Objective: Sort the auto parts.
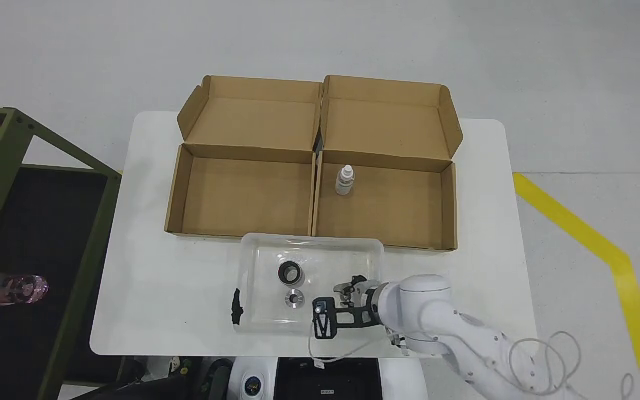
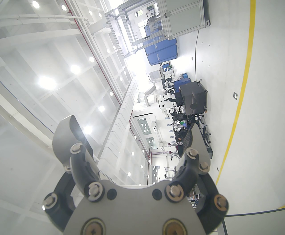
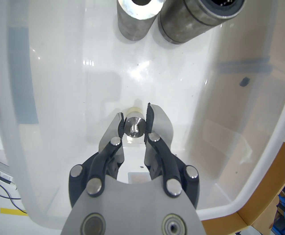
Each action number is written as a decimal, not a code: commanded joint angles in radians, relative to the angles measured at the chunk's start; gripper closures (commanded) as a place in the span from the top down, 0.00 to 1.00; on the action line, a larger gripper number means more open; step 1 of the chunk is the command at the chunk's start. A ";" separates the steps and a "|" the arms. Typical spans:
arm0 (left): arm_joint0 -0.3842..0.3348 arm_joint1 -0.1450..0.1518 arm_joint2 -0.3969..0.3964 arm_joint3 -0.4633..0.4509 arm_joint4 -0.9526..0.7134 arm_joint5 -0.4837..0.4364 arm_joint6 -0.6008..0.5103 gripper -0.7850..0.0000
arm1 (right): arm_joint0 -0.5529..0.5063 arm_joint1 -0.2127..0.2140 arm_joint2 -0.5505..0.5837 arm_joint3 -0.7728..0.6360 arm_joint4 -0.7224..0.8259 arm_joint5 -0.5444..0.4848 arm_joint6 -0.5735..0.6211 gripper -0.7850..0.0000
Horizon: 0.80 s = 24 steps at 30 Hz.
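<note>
A white table (image 1: 150, 250) stands on a pale floor with a yellow line (image 1: 570, 215); on it lie two open cardboard boxes (image 1: 240, 190), side by side, and a clear plastic bin (image 1: 262, 245) just beside them. The right gripper (image 3: 134, 121) is down inside the bin, close above its bottom; its fingers are almost together and pinch a small metal part (image 3: 133, 130) with a round shiny end, one ribbed pad on each side. Beyond the fingertips, apart from them, lie two metal cylinders (image 3: 138, 20) just beside each other; one is bright, one darker with a black bore. A white bottle (image 1: 344, 180) stands in the box beyond this gripper. Below its palm a small sticker (image 3: 138, 178) lies on the bin bottom; its print I cannot read. The left gripper (image 2: 131, 124) points up into a bright hall with ceiling lamps (image 2: 46, 82); its fingers are spread wide and hold nothing.
</note>
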<state>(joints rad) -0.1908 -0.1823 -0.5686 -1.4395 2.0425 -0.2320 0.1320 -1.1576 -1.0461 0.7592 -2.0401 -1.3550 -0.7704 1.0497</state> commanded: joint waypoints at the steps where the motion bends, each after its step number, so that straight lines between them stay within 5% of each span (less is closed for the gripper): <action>1: 0.000 0.000 0.000 0.000 0.000 0.000 0.000 1.00 | 0.004 0.001 0.007 -0.011 0.014 0.001 0.001 0.00; 9: 0.000 0.000 0.000 0.000 0.000 0.000 0.000 1.00 | -0.008 0.009 0.060 -0.062 0.023 0.013 -0.113 0.00; 24: 0.000 0.000 0.000 0.000 0.000 0.000 0.000 1.00 | -0.099 0.037 0.212 -0.120 -0.144 0.093 -0.531 0.00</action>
<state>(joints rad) -0.1908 -0.1823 -0.5686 -1.4395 2.0425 -0.2320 0.1320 -1.2518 -1.0108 0.9600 -2.1566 -1.4905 -0.6860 0.5464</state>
